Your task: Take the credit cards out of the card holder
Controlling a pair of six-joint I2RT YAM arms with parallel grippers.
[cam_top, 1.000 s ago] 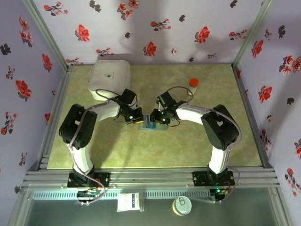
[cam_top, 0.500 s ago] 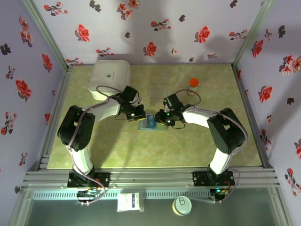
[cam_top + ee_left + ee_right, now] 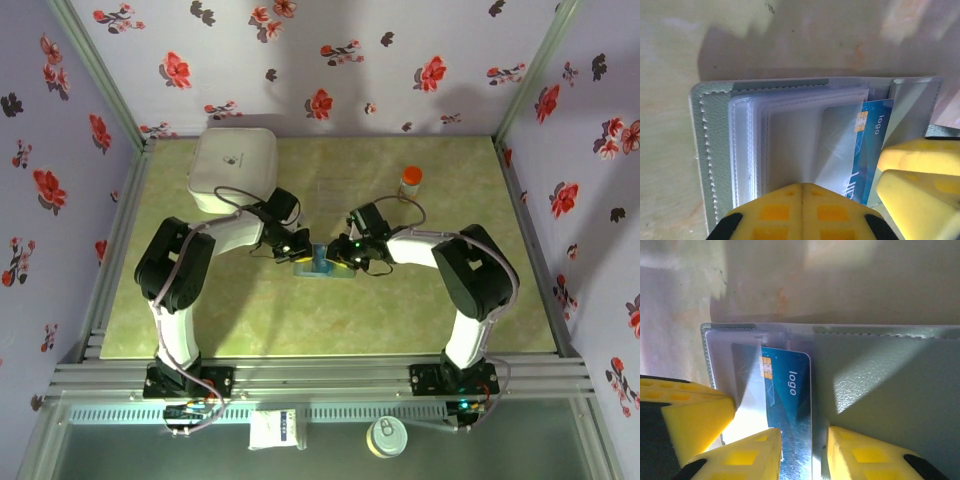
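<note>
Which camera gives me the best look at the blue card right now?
Right wrist: the blue card shows chip, printed word and long edge close up. Left wrist shows it partly under clear sleeves; top external, a tiny blue patch.

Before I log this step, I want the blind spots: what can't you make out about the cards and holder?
Blue card, lower end: right wrist, cut off by the frame edge, so the right claw grip is unclear.
Clear sleeves: left wrist, glare hides any further cards.
Card holder: top view, too small for detail.
</note>
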